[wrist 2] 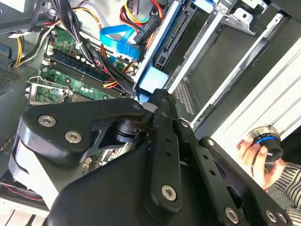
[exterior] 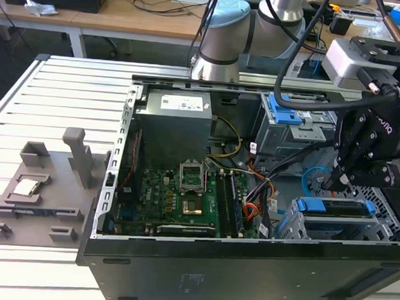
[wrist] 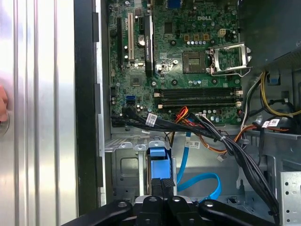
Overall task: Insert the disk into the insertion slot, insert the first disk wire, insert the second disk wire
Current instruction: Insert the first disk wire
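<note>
**One gripper point(exterior: 339, 184), fingers shut together, over the disk point(exterior: 336, 207)**

Seen from the exterior view, the disk lies in the insertion slot point(exterior: 290, 227), at the open case's near corner on the exterior view's right. The first wrist view adds the detail: both fingers point(wrist: 155, 190) are closed against each other, tips at the disk's blue carrier end. In the second wrist view, a person's hand point(wrist 2: 255, 155) grips a round knob point(wrist 2: 266, 136).
</note>
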Tool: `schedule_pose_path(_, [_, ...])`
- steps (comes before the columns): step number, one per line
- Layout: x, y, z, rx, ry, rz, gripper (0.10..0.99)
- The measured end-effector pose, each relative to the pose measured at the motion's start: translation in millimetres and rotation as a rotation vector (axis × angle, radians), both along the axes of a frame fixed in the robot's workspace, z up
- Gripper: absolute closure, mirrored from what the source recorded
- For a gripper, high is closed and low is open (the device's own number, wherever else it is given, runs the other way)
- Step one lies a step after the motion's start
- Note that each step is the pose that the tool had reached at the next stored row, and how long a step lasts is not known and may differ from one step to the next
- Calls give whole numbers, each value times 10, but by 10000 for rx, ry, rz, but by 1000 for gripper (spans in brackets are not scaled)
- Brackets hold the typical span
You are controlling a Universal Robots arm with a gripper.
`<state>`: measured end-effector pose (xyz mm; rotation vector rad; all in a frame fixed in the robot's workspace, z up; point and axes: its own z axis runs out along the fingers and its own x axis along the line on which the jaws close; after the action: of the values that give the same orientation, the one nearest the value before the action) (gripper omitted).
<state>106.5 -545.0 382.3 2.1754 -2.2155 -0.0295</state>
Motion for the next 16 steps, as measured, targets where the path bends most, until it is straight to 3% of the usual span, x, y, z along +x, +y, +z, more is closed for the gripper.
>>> schedule_pose_path(2, [0, 0, 0, -2, 0, 0, 980])
schedule_pose_path(8, [164, 6, 0, -24, 0, 1, 980])
schedule_pose_path(12, [354, 24, -1, -32, 0, 0, 980])
schedule_pose_path(15, [404, 68, -7, -33, 0, 0, 980])
schedule_pose_path(16, [425, 145, -15, -40, 0, 0, 980])
